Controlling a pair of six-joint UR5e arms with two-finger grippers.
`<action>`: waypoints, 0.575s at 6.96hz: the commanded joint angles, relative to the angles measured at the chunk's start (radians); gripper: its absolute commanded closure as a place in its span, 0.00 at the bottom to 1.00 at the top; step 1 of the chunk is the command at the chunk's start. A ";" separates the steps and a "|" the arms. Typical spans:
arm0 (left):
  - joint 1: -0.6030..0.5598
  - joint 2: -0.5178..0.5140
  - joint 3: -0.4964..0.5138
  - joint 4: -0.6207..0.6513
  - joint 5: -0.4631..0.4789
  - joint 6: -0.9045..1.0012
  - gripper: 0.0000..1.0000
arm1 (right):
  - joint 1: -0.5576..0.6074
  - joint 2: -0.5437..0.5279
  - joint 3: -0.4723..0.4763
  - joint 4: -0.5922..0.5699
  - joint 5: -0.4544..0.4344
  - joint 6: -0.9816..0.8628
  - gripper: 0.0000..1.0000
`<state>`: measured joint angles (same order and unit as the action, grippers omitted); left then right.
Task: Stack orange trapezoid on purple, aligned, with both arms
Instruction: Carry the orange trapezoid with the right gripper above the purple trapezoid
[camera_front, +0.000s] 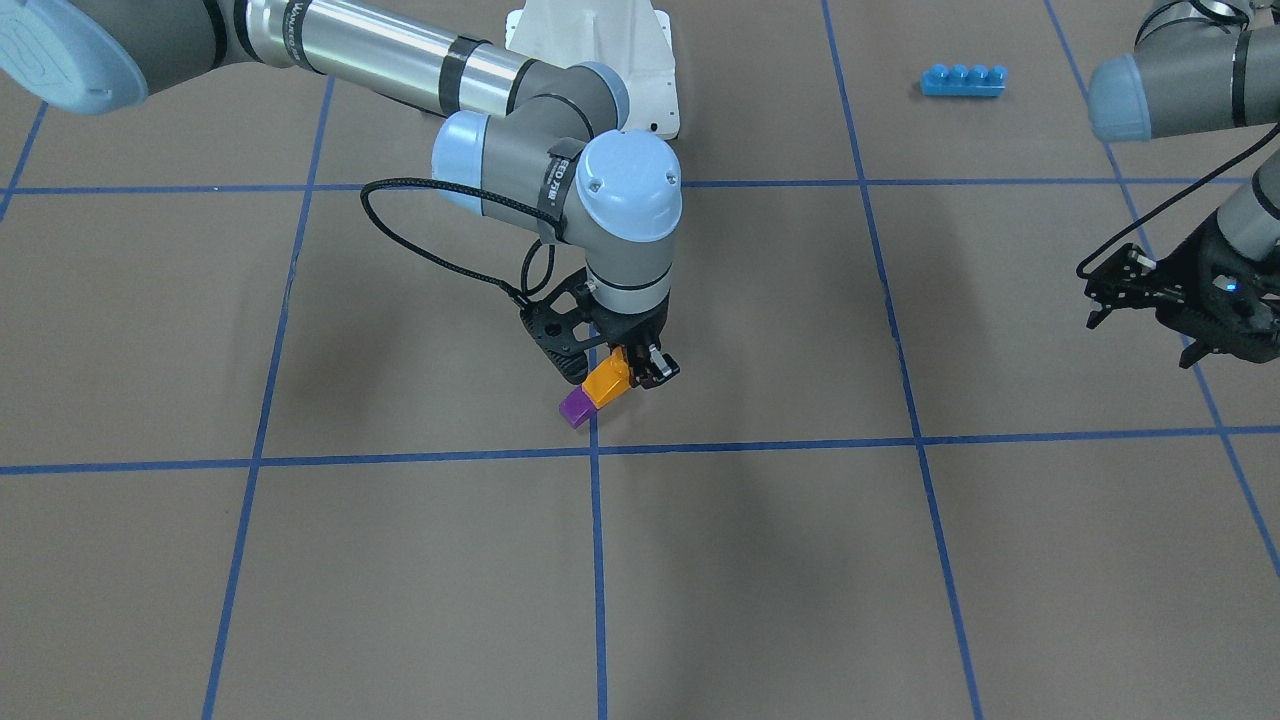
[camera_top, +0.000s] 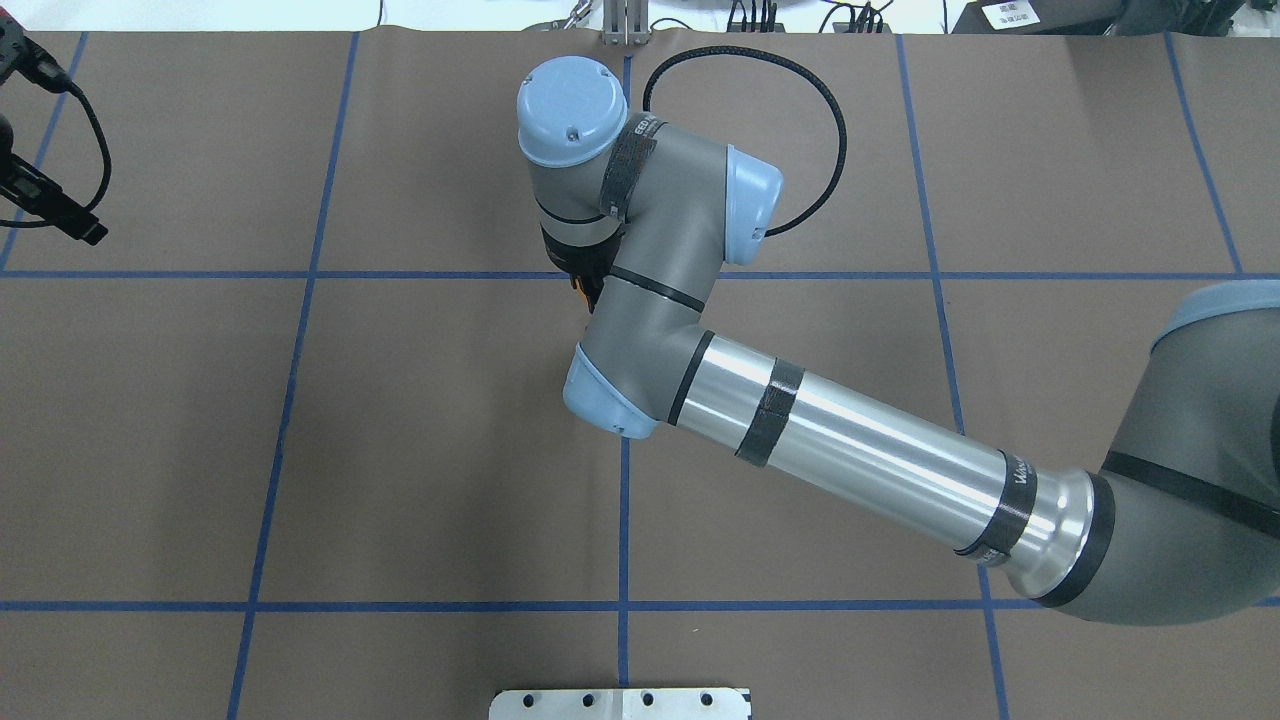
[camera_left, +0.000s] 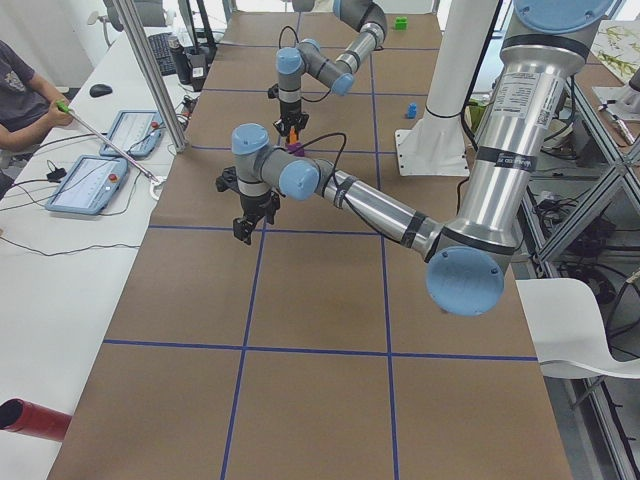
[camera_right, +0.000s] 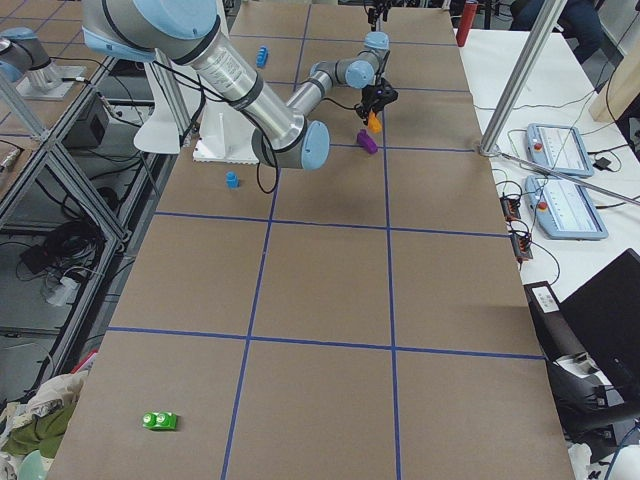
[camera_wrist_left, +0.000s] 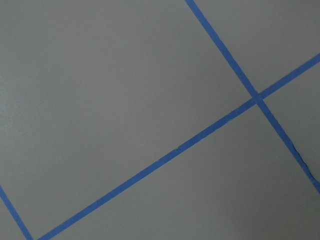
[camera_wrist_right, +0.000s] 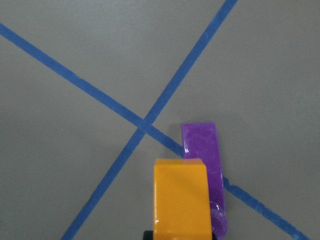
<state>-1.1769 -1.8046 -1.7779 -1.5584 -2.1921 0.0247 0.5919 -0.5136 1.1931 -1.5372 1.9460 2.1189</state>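
My right gripper (camera_front: 614, 372) is shut on the orange trapezoid (camera_front: 606, 382) and holds it tilted, just above the table near a tape crossing. The purple brick (camera_front: 576, 408) lies on the table right beside and below it, toward the front. In the right wrist view the orange trapezoid (camera_wrist_right: 180, 197) overlaps the left edge of the purple brick (camera_wrist_right: 202, 150); I cannot tell whether they touch. In the overhead view the wrist hides both except an orange sliver (camera_top: 583, 290). My left gripper (camera_front: 1100, 297) hovers open and empty far off to the side.
A long blue four-stud brick (camera_front: 963, 80) lies at the back. A small blue brick (camera_right: 231, 180) sits near the white base plate (camera_front: 655, 100). A green brick (camera_right: 160, 421) lies at the table's right end. Blue tape lines grid the brown table.
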 joint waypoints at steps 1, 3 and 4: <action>0.000 -0.004 -0.001 0.000 0.000 0.000 0.00 | -0.001 -0.025 0.011 -0.007 0.002 0.001 1.00; 0.002 -0.004 0.002 -0.002 0.000 0.000 0.00 | -0.006 -0.023 0.037 -0.038 0.020 0.001 1.00; 0.002 -0.004 0.002 -0.003 0.000 0.000 0.00 | -0.006 -0.020 0.037 -0.041 0.030 0.001 1.00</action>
<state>-1.1753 -1.8084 -1.7774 -1.5603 -2.1921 0.0246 0.5868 -0.5357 1.2244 -1.5719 1.9632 2.1196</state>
